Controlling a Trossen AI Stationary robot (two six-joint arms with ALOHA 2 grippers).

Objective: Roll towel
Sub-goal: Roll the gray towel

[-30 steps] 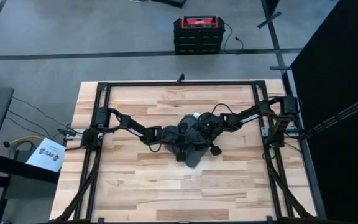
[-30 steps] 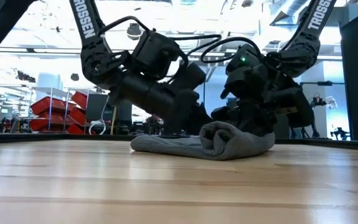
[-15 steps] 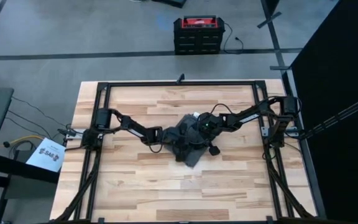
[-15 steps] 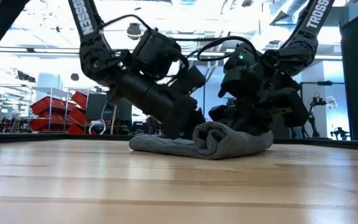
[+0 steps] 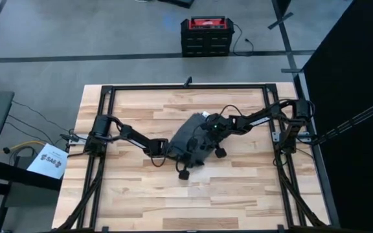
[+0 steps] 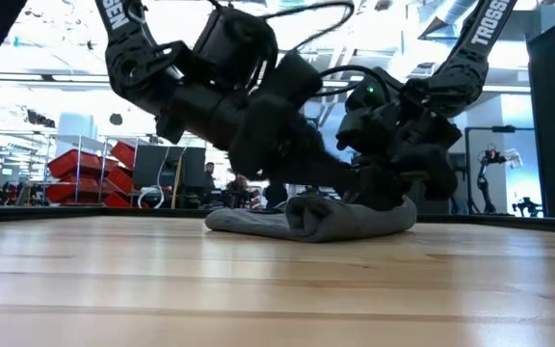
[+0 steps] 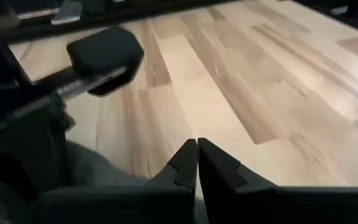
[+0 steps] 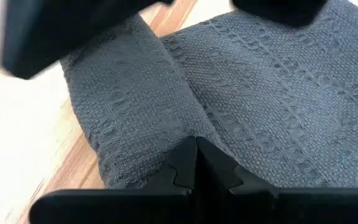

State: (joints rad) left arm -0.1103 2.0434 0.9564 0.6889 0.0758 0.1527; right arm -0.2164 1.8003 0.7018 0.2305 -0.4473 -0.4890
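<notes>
Both arms low, reaching toward table centre, left tool (image 7: 197, 163) and right tool (image 8: 196, 160) fingers pressed together.

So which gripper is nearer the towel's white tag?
Right. The right gripper sits on the towel just below its tag; the left gripper is at the opposite, lower-left edge.

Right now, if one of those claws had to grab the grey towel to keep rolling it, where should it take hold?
Probably the rolled hump of the towel, coming down from above. It bulges above the flat tail lying toward the left gripper, so fingers could pinch it; the tail lies flush on the table.
</notes>
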